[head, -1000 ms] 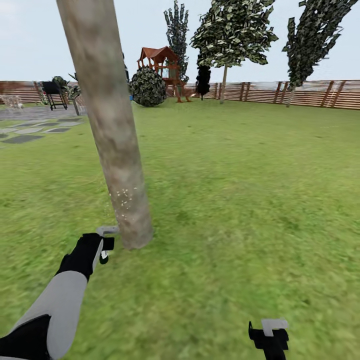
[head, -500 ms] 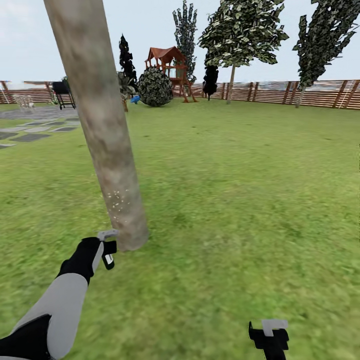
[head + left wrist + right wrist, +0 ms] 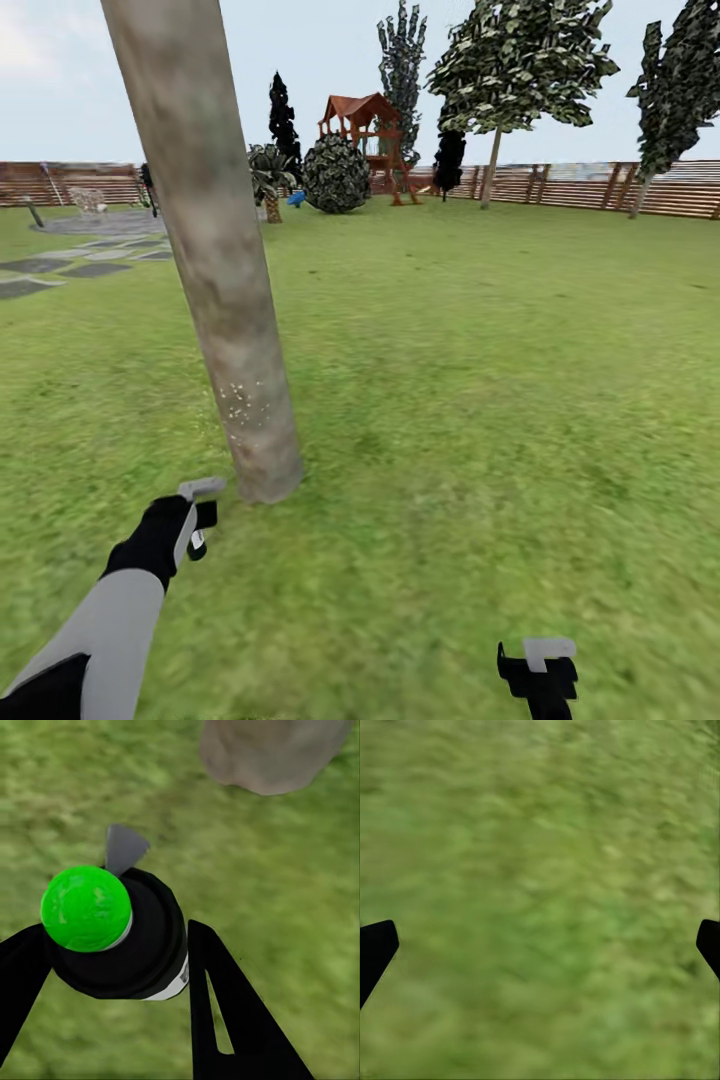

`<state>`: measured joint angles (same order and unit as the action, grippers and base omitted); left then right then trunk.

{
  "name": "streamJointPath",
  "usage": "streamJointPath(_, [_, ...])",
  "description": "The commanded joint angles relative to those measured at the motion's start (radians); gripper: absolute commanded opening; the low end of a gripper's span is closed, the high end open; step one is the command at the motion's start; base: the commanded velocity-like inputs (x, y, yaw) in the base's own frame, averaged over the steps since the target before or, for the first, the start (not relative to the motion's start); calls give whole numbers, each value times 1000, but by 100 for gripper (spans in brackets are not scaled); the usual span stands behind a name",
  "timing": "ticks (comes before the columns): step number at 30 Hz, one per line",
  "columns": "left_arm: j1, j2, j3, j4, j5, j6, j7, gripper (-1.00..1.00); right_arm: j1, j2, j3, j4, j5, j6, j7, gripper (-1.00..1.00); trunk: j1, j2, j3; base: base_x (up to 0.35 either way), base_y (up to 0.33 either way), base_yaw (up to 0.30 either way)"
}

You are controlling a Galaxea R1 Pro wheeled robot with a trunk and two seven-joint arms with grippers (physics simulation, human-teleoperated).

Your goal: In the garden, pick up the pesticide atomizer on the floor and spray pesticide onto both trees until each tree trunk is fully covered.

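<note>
A thick mottled grey-brown tree trunk (image 3: 215,260) rises from the grass floor (image 3: 480,400) at near left, leaning slightly, with pale specks low on its bark. The left gripper (image 3: 200,515) sits just beside the trunk base, to its left. The right gripper (image 3: 540,670) hangs over grass at near right. Far off stand a wooden fence (image 3: 590,185), a red-roofed play structure (image 3: 365,140), a round bush (image 3: 337,175) and grey stone paving (image 3: 70,260) at far left.
</note>
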<state>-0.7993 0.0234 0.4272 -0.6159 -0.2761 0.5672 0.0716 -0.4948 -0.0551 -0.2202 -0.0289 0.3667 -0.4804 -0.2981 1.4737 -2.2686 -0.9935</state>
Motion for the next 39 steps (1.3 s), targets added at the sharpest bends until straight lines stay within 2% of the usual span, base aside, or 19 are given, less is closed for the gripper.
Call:
streamJointPath(1, [0,-2,1,0,-2,3,-2,-100,-1,0,-7,1,11,-3,-4,100,0,0,-1,1,-1,168])
streamJointPath(10, [0,-7,-3,30,-8,5,-1,-100,-1,0,-7,3,9,-3,-4,100,0,0,-1,180,-119,21])
streamJointPath(20, [0,-6,-5,29,-9,10,-3,-100,-1,1,-7,2,9,-3,-4,100,0,0,-1,105,-249,7])
streamJointPath(31, [0,-1,-4,29,-4,10,-1,-100,-1,1,-7,3,9,-3,-4,100,0,0,-1,52,-268,242])
streamJointPath(39, [0,-5,-4,30,-5,9,-2,-100,-1,1,-7,3,9,-3,-4,100,0,0,-1,102,-252,19])
